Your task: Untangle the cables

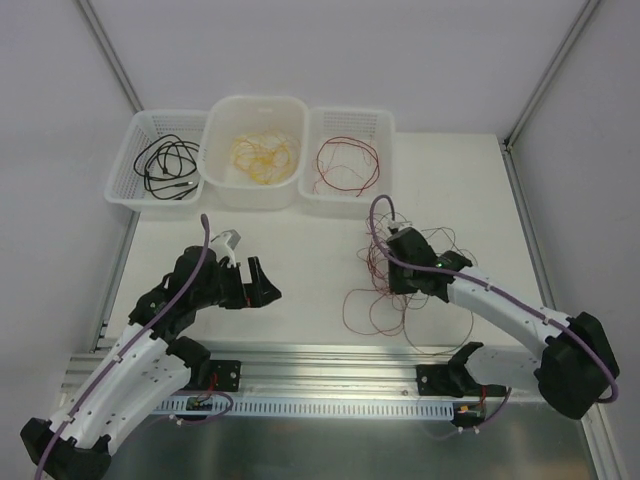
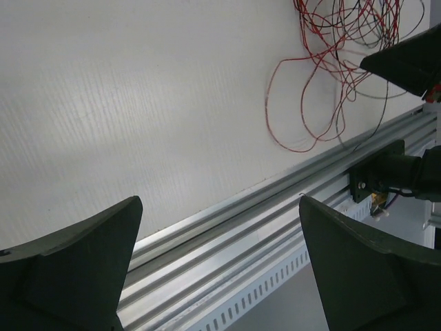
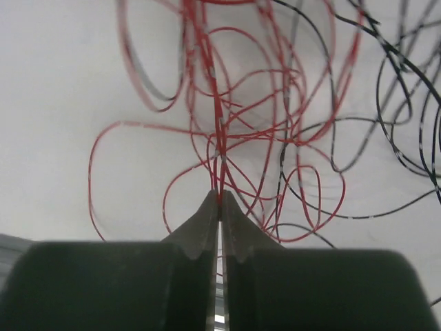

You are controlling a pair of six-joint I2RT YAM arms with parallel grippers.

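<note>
Three white plastic containers stand along the far edge of the counter:
- a perforated left basket with black cables;
- a smooth-walled middle tub with yellow-orange cables;
- a perforated right basket with red cables.

These appear in the top view only.

One loose tangle of thin, wiry red and black loops lies on the matte white counter at right, near the grooved aluminium rail. The left wrist view shows a faint ribbed grain in the counter surface.

Right claw: dark fingers pressed together, clamped on several red strands of the tangle. Whether a black strand is pinched too cannot be told.

Left claw: dark wedge-shaped fingers wide apart, holding nothing, over bare counter beside the rail and well apart from the tangle.
</note>
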